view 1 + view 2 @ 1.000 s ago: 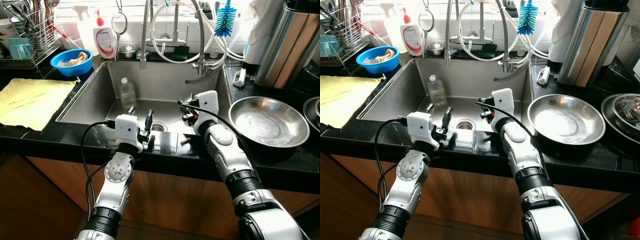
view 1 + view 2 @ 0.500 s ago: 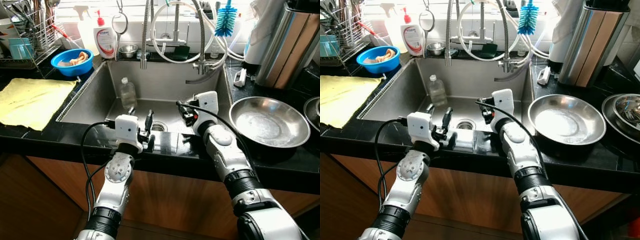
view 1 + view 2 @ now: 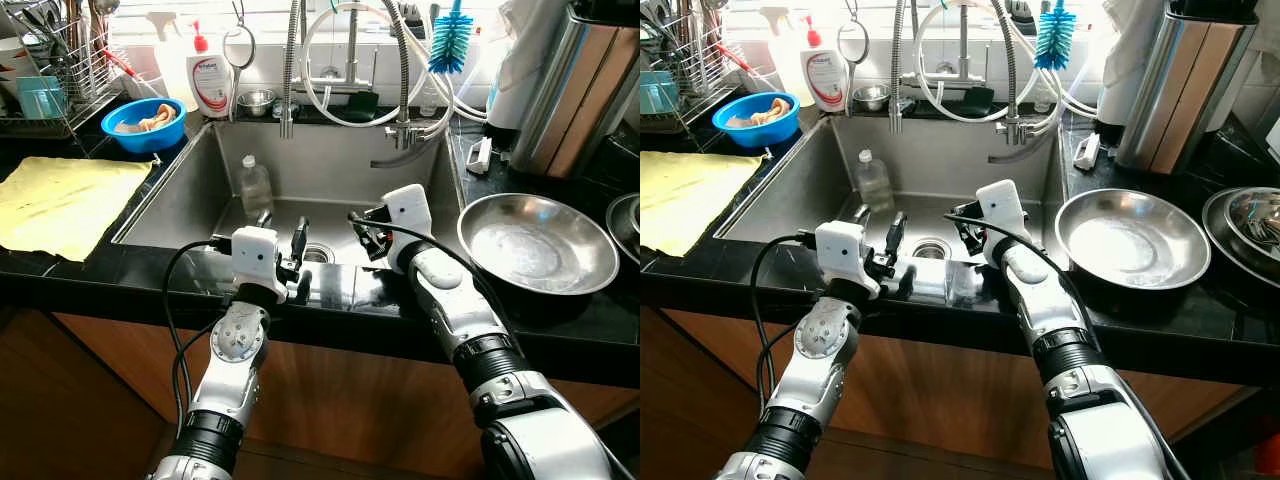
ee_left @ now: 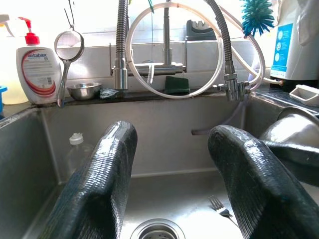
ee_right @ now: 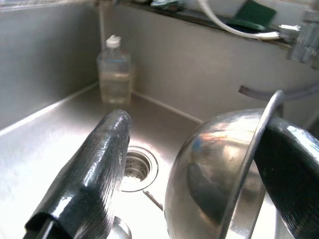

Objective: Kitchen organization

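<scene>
Two claws over sink (image 3: pixel 180 215): right claw (image 5: pixel 199 184) grips steel bowl (image 5: pixel 219 164) rim; left claw (image 4: pixel 172 184) wide, empty.

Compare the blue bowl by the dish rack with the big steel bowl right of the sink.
The blue bowl is small, coloured and holds something pale; the big steel bowl is wider, shallower, shiny metal and looks empty. The blue bowl sits left of the sink, the steel bowl right. Both stand upright on the black counter.

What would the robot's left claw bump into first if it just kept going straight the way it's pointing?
Probably the sink's back wall, below the ledge with the green sponge. The left gripper is open and empty, with nothing between its fingers along that line. The fork and drain lie lower; depth is hard to judge.
</scene>
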### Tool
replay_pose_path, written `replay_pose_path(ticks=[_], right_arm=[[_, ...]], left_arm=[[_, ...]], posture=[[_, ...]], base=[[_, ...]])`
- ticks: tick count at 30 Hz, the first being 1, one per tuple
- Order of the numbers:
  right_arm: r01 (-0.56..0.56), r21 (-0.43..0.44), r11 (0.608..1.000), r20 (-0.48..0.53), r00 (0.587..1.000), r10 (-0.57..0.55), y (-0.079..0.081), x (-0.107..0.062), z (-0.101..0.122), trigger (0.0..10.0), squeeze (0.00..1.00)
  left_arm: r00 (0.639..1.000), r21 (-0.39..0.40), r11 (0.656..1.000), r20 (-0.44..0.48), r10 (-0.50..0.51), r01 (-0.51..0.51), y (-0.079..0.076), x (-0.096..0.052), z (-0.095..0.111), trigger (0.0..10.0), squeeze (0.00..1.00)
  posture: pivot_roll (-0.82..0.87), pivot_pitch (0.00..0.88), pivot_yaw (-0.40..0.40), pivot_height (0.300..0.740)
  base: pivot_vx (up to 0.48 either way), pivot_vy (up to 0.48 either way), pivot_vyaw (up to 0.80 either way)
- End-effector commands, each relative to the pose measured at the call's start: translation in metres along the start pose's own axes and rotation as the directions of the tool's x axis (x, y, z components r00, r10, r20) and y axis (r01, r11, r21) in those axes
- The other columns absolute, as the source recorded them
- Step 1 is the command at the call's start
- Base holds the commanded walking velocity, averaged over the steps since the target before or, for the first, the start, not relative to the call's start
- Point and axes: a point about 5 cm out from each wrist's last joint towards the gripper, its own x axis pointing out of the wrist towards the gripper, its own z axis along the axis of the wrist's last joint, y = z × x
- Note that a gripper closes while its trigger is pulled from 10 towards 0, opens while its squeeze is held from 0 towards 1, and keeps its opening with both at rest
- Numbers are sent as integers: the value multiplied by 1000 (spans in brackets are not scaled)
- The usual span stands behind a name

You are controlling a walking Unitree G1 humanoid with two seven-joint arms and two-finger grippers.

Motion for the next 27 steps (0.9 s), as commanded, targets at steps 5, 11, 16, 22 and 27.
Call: replay_pose_path(ticks=[5,11,16,22,27], right_arm=[[-35,-145,989,-58,998,27,2,2,2,10000,0],[-46,-210,977,-83,996,29,-6,0,5,10000,0],[-66,-273,960,-115,993,36,-13,-1,5,10000,0],[-70,-207,976,-113,992,47,-18,-2,9,10000,0],[42,57,997,-61,997,-38,-28,0,21,10000,0]], left_arm=[[1000,-10,1000,2,3,-3,1,2,0,10000,0],[1000,-9,1000,4,3,-3,1,2,0,10000,0],[1000,-10,1000,3,-1,2,0,2,0,10000,0],[1000,-10,1000,4,-7,7,-1,3,0,10000,0],[1000,-9,1000,4,-9,9,0,4,0,10000,0]], posture=[[-135,0,39,740],[-139,0,41,740],[-145,0,44,740],[-146,0,48,740],[-146,0,50,740]], base=[[0,0,0],[0,0,0],[0,0,0],[0,0,0],[0,0,0]])
